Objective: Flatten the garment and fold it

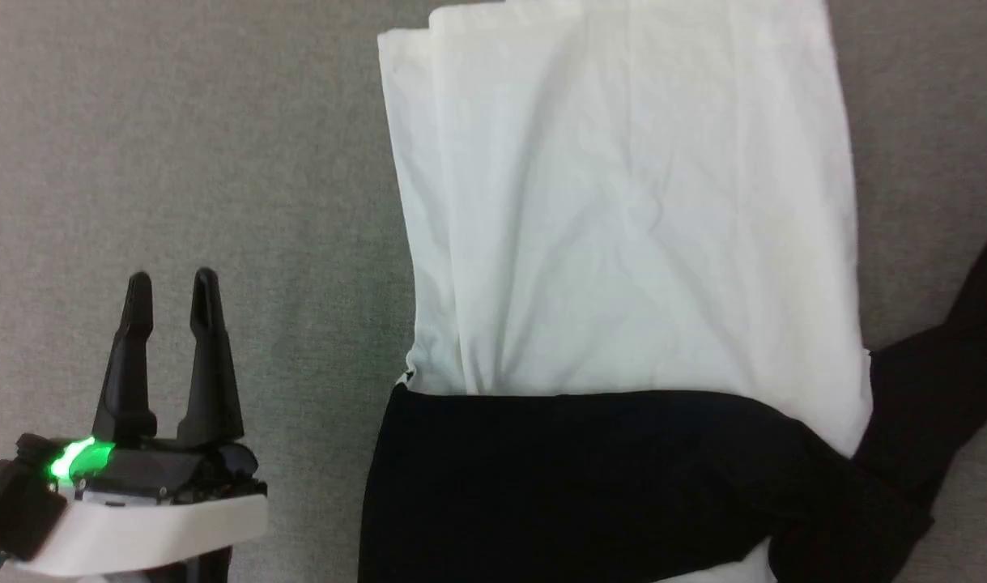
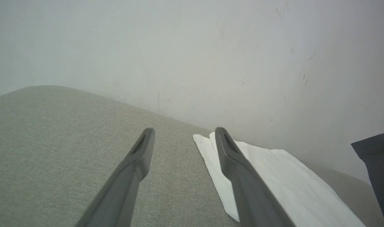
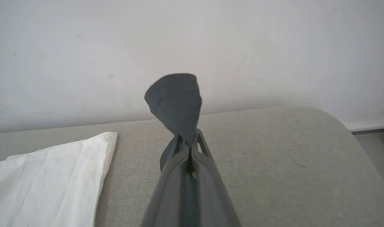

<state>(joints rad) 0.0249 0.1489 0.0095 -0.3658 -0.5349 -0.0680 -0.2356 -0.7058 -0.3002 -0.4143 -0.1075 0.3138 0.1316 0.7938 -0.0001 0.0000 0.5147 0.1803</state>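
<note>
We locate the left gripper (image 1: 172, 291) over bare grey woven fabric surface (image 1: 177, 121). Its two long dark fingers are spread apart with nothing between them, and a green indicator light (image 1: 76, 457) glows on its housing behind the fingers.

The garment (image 1: 623, 202), a soft long-sleeved shirt with a white body and black sleeves and shoulders, lies on the surface to the right of this gripper, apart from it. Its white body is folded lengthwise into a tall panel that runs forward well past the fingertips. The black shoulder section (image 1: 582, 486) lies level with the gripper's housing.

In the left wrist view, the left gripper (image 2: 184, 132) points toward a pale scuffed wall (image 2: 179, 47). The white body of the garment (image 2: 273, 170) lies ahead and to the right of the right-hand finger, which overlaps its near edge in this view. We cannot tell whether they touch.

In the right wrist view, the right gripper (image 3: 188, 143) has its fingers pressed together on the cuff end of one black sleeve (image 3: 176, 97). The cuff stands up above the fingertips, clear of the surface. The white body (image 3: 53, 170) lies to the left of this gripper.

In the head view, the black sleeve (image 1: 938, 380) runs from the shoulder section out past the right frame edge.
</note>
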